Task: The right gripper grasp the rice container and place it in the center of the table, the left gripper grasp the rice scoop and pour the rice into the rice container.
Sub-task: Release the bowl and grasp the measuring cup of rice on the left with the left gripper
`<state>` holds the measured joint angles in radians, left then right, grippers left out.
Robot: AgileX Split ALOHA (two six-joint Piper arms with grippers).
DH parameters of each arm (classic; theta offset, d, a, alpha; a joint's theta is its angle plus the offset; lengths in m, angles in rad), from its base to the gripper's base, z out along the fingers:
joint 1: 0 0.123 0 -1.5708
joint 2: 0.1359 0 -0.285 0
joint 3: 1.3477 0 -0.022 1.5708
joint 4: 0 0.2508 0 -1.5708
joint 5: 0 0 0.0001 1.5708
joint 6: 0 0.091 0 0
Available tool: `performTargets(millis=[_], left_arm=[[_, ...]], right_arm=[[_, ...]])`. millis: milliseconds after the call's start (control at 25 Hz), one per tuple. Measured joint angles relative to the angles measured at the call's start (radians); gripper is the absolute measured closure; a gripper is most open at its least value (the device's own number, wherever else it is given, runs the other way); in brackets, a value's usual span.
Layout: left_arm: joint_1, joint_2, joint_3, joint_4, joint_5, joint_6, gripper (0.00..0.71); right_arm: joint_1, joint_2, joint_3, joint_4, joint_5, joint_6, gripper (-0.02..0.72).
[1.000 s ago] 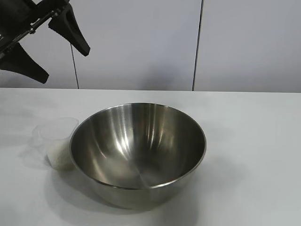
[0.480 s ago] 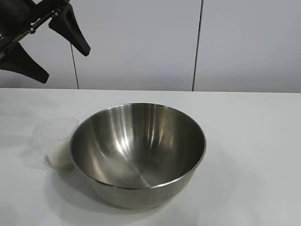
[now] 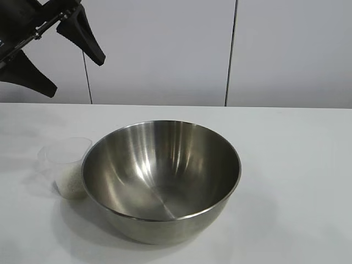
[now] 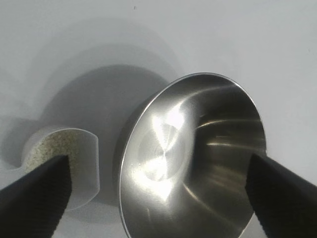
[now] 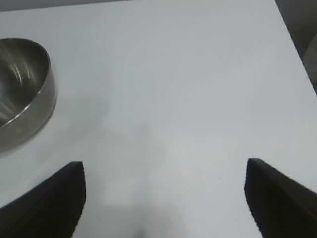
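Note:
The rice container point(image 3: 161, 179), a large shiny steel bowl, stands empty on the white table point(image 3: 297, 165) near the middle. The rice scoop point(image 3: 65, 165), a small clear plastic cup holding white rice point(image 3: 70, 182), stands upright against the bowl's left side. My left gripper point(image 3: 77, 75) hangs open and empty high above the table's back left. In the left wrist view its fingers point(image 4: 34, 198) frame the bowl point(image 4: 193, 158) and the scoop point(image 4: 64, 158) far below. My right gripper point(image 5: 165, 168) is open and empty over bare table, to the side of the bowl point(image 5: 22, 89); it is outside the exterior view.
A pale panelled wall point(image 3: 231, 49) stands behind the table. In the right wrist view the table's edge point(image 5: 292, 39) runs beside a dark floor.

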<state>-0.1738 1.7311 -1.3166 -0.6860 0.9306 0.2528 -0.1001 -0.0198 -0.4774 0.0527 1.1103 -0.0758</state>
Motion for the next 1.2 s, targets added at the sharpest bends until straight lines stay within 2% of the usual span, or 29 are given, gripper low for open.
performTargets(millis=[360,600,720,840,880,1000,1080,1200], left_arm=[[0.0,0.0,0.0,-0.002,0.0,-0.003,0.021],[0.001,0.0,-0.015,-0.086,-0.025,0.054,0.025],[0.001,-0.024,-0.012,-0.078,-0.103,0.115,0.058],[-0.019,-0.129,0.101,-0.002,-0.357,0.191,0.072],[-0.041,-0.178,0.159,0.027,-0.483,0.226,0.074],[-0.138,-0.288,0.447,0.067,-0.91,0.329,0.076],[-0.209,-0.301,0.635,0.07,-1.266,0.369,0.077],[-0.256,-0.262,0.867,0.067,-1.734,0.365,0.077]], right_arm=[[0.0,0.0,0.006,-0.002,-0.013,0.0,0.104],[0.0,0.0,0.006,-0.002,-0.014,0.0,0.104],[0.0,0.0,0.006,-0.002,-0.014,0.0,0.104],[0.0,0.0,0.006,-0.002,-0.014,0.0,0.104],[0.0,0.0,0.006,-0.002,-0.014,0.0,0.104],[0.0,0.0,0.006,-0.003,-0.014,0.0,0.104],[0.0,0.0,0.006,-0.003,-0.014,0.0,0.104],[0.0,0.0,0.006,-0.003,-0.014,0.0,0.104]])
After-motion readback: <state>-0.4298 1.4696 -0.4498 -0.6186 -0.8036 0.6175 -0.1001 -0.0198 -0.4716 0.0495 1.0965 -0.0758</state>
